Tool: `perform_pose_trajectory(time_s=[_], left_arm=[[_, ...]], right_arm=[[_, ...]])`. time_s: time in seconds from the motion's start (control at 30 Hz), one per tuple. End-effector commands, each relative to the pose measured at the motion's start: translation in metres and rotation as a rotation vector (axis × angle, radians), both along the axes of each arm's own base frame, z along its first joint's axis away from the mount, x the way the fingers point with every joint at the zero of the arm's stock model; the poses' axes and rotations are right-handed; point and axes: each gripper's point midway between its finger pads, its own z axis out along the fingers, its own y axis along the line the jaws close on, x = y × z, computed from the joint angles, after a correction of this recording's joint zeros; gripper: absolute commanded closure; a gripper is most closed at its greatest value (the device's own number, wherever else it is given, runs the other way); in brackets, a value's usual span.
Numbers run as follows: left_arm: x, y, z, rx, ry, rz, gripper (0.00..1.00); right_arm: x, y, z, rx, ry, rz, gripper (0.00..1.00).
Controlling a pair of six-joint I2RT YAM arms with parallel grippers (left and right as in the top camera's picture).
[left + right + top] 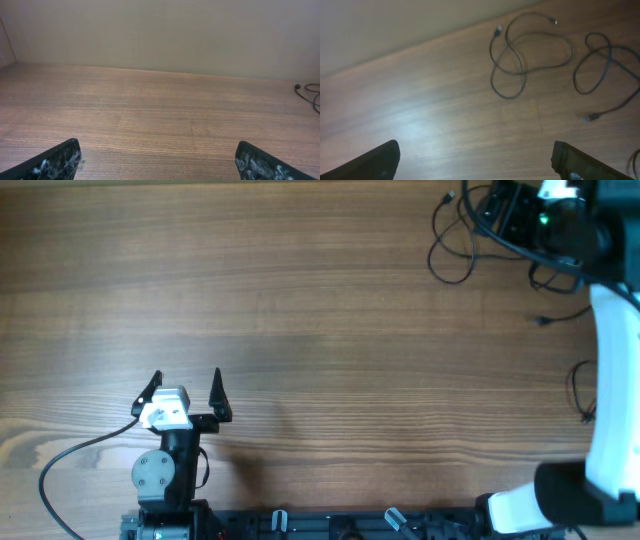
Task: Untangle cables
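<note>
Left jaws: the left gripper (187, 380) is spread wide at the near side of the table (320, 310). Nothing sits between its fingers (57, 161), only bare wood.
Right jaws: the right gripper (476, 147) is also spread wide and holds nothing. It hangs over the cords.
Cables: the cables (450, 242) lie loose at the far right corner, well apart from the left gripper.
Loop: one cord (530, 52) crosses itself in a rough figure of eight, with both plug ends toward the far edge.
Second cord: it (602, 75) curves just right of the loop without touching it. Its plug (591, 118) points to the left.
Strand: another thin strand (582, 390) lies by the right edge, beside the white arm (612, 380).
Left wrist view: a cable end (307, 92) shows at the far right.
In the way: the right arm and its thick lead cover part of that corner from above, so I cannot tell how the cords lie there.
Left lead: a thick black lead (70, 460) curves out from the left arm.
</note>
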Motion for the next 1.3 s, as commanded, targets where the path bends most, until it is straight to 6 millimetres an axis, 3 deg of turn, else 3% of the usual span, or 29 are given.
perform_pose_trajectory(time_s=[0.0, 0.2, 0.37, 0.47, 0.57, 0.73, 0.97, 1.13, 1.27], left_arm=[[-0.001, -0.002, -0.001, 0.017, 0.002, -0.016, 0.00], [-0.001, -0.002, -0.001, 0.017, 0.001, -0.016, 0.00], [-0.001, -0.002, -0.001, 0.017, 0.001, -0.016, 0.00], [-0.001, -0.002, -0.001, 0.017, 0.001, -0.016, 0.00], [-0.001, -0.002, -0.001, 0.017, 0.001, -0.016, 0.00], [-0.001, -0.002, -0.001, 0.017, 0.001, -0.016, 0.00], [-0.001, -0.002, -0.001, 0.017, 0.002, -0.016, 0.00], [-0.001, -0.002, -0.001, 0.017, 0.002, -0.016, 0.00], [-0.001, -0.002, -0.001, 0.017, 0.001, -0.016, 0.00]], right_arm=[[-0.018, -0.005, 0.029, 0.027, -0.084, -0.056, 0.00], [-0.024, -0.007, 0.044, 0.031, -0.171, -0.059, 0.00], [-0.026, 0.002, -0.005, 0.092, -0.251, -0.039, 0.00], [-0.034, 0.001, -0.045, 0.162, -0.309, -0.089, 0.00], [-0.037, 0.002, -0.068, 0.200, -0.438, -0.088, 0.00], [-0.055, 0.010, -0.085, 0.251, -0.720, -0.016, 0.00], [-0.098, 0.012, -0.089, 0.269, -1.041, 0.047, 0.00], [-0.124, 0.008, -0.108, 0.269, -1.125, 0.038, 0.00], [-0.126, 0.007, -0.124, 0.269, -1.067, 0.026, 0.00]])
